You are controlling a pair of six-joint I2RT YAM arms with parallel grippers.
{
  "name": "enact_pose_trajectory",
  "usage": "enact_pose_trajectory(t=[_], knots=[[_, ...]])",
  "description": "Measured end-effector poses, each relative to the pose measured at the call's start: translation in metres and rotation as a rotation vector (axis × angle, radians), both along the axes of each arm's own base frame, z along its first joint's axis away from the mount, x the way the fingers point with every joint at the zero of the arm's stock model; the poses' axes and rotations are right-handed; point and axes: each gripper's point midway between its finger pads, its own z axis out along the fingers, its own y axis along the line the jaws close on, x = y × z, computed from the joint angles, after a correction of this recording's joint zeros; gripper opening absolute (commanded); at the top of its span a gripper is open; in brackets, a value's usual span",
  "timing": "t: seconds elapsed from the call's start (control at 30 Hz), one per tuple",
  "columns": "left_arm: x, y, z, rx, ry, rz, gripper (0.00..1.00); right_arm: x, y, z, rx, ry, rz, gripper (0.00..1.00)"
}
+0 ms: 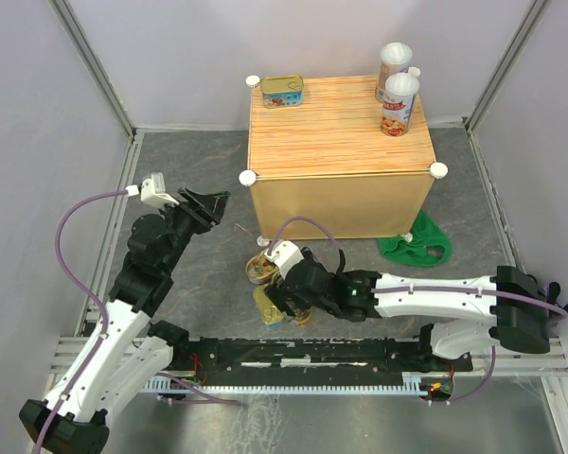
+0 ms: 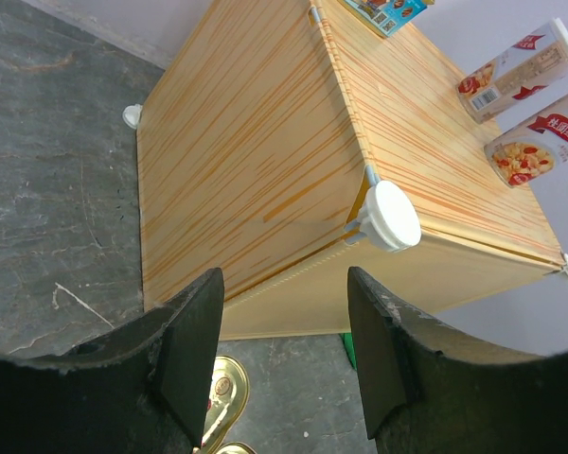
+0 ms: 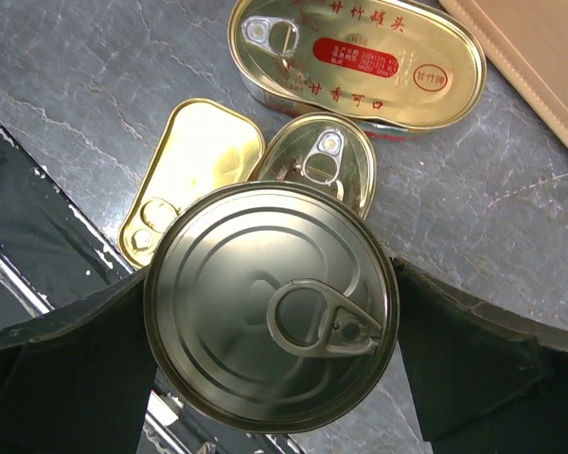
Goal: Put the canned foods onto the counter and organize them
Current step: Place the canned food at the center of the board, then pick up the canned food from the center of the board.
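Right gripper (image 3: 272,270) straddles one round can (image 3: 265,359); whether it squeezes, I cannot tell. Three gold tins (image 3: 355,61) lie on the floor (image 3: 76,76) just beyond. Left gripper (image 2: 284,293) hangs released, empty. Farther, the counter (image 1: 341,132) carries one rectangular tin (image 1: 282,91) far left, two white-lidded cylinders (image 1: 399,104) far right.

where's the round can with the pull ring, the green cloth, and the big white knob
round can (image 3: 270,307): right wrist view, middle of its lid
green cloth (image 1: 424,251): top view, its centre
white knob (image 2: 390,216): left wrist view, its round face
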Motion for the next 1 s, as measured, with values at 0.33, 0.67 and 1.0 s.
enact_pose_trajectory(t=[0.33,0.67,1.0], knots=[[-0.001,0.0,-0.008,0.011,0.028,0.0,0.62,0.001,0.005,-0.002,0.049,-0.09,0.01,0.99],[-0.002,0.0,-0.016,0.024,0.06,-0.004,0.62,0.001,0.011,0.01,0.117,-0.163,0.024,0.97],[-0.003,0.0,-0.02,0.03,0.074,-0.005,0.62,-0.001,0.001,0.012,0.168,-0.188,0.011,0.92]])
